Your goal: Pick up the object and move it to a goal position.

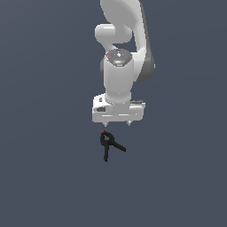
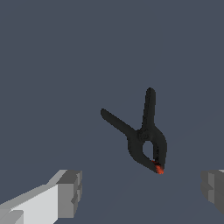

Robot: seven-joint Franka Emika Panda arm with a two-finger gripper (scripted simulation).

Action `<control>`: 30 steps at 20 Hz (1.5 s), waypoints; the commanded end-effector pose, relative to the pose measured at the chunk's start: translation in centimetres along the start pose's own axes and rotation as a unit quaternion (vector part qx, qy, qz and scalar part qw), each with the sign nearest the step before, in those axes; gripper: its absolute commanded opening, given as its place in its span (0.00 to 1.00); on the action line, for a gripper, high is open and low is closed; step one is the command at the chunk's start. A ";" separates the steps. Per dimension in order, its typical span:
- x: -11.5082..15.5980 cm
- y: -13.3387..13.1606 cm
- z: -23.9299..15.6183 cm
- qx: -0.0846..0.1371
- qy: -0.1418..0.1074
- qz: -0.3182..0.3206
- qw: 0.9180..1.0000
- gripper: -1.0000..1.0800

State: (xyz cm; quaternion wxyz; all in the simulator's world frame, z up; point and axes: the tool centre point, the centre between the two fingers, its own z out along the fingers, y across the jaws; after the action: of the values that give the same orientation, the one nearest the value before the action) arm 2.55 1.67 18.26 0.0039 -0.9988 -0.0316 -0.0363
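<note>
Clamp [image 1: 107, 143] lies below the downward-pointing arm [image 1: 120, 66] — jaws spread, empty.

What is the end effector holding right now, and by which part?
Nothing. The end effector is open, and the black spring clamp lies apart from its fingers.

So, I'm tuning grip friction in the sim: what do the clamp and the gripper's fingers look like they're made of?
The spring clamp looks like matte black plastic or coated metal: dark all over, no glints; its red-orange tip may be a soft cap. The gripper body reads as smooth white plastic with soft shading, and the fingers look flat grey, maybe rubber pads. A render leaves all this open.
</note>
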 end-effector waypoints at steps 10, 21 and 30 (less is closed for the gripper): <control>0.4 1.3 3.5 -0.002 -0.012 -0.064 0.998 0.96; 0.5 3.4 9.2 0.002 -0.030 -0.169 0.985 0.96; 0.4 4.1 11.3 0.005 -0.036 -0.204 0.978 0.96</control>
State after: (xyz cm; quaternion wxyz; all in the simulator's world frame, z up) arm 3.98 -2.27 7.18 -0.0002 -0.9729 -0.2313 -0.0004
